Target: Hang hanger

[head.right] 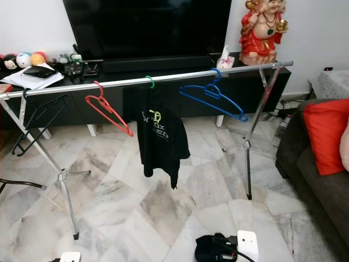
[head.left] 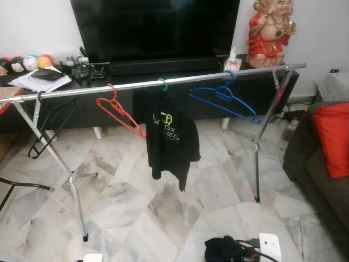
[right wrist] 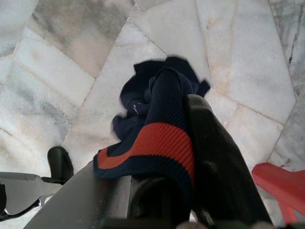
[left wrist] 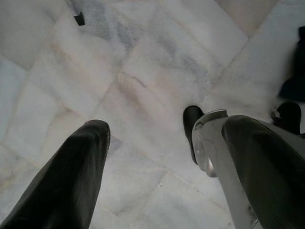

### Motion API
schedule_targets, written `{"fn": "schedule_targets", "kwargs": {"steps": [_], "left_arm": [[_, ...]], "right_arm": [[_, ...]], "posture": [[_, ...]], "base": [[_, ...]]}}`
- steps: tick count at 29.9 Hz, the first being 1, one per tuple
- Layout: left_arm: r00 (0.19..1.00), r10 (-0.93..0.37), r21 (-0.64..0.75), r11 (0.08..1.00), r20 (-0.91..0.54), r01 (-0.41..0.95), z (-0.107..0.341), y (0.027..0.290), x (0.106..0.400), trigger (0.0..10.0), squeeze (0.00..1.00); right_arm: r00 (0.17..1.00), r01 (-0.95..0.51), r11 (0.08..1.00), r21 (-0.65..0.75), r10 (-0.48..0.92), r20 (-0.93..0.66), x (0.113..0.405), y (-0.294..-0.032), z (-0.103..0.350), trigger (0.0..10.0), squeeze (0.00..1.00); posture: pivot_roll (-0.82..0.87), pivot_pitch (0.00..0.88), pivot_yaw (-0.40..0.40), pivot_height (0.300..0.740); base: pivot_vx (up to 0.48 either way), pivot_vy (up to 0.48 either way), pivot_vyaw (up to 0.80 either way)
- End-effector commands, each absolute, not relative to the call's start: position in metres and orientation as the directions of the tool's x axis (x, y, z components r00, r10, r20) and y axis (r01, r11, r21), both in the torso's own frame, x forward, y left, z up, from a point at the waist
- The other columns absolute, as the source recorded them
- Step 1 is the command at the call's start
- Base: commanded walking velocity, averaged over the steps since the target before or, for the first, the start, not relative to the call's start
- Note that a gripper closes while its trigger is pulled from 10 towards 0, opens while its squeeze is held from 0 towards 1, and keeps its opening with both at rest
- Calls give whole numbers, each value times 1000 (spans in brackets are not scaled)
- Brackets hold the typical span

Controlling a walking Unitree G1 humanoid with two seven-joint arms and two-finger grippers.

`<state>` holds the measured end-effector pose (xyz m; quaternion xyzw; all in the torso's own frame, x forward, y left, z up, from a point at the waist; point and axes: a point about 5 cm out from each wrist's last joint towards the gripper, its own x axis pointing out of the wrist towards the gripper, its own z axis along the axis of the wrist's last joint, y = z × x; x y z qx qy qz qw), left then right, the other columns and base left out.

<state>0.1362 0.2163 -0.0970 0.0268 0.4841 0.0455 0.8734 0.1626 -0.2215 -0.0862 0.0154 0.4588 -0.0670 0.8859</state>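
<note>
Right gripper (right wrist: 181, 157) clamped on garment (right wrist: 157, 124) (low, pending hanging on rail (head.left: 163, 83)); left gripper (left wrist: 152, 162) apart, idle.

Marble floor (head.left: 207, 191), grey-veined pale tiles. White wall (head.left: 32, 27) behind. Big dark TV (head.left: 155, 27) on low black TV cabinet (head.left: 218, 98). Dark sofa (head.left: 319, 174) at right with red cushion (head.left: 332, 139). Red-gold statue (head.left: 270, 33) on cabinet's right end.
</note>
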Motion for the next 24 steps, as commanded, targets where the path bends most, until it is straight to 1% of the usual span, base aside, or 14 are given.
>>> {"fn": "schedule_targets", "kwargs": {"steps": [1, 7, 9, 17, 24], "left_arm": [[526, 116, 99, 993, -843, -60, -97, 218, 136, 10000, 0], [544, 121, 98, 993, -830, -72, -95, 220, 139, 10000, 0], [548, 130, 100, 991, -826, -84, -94, 221, 140, 10000, 0], [554, 149, 97, 988, -819, -122, -94, 223, 140, 10000, 0], [562, 146, 92, 988, -814, -124, -93, 223, 142, 10000, 0]], "right_arm": [[570, 114, 993, -30, -90, -817, 161, -220, -87, 10000, 0], [526, 68, 998, -7, -42, -850, 146, -215, -94, 10000, 0], [513, 9, 1000, -2, -6, -859, 140, -209, -97, 10000, 0], [497, -37, 999, 7, 25, -867, 133, -204, -100, 10000, 0], [501, -38, 999, -14, 7, -865, 135, -207, -99, 10000, 0]], "posture": [[-61, 0, 23, 740], [-62, 0, 23, 740], [-59, 0, 21, 740], [-54, 0, 12, 740], [-55, 0, 13, 740]], "base": [[0, 0, 0], [0, 0, 0], [0, 0, 0], [0, 0, 0], [0, 0, 0]]}}
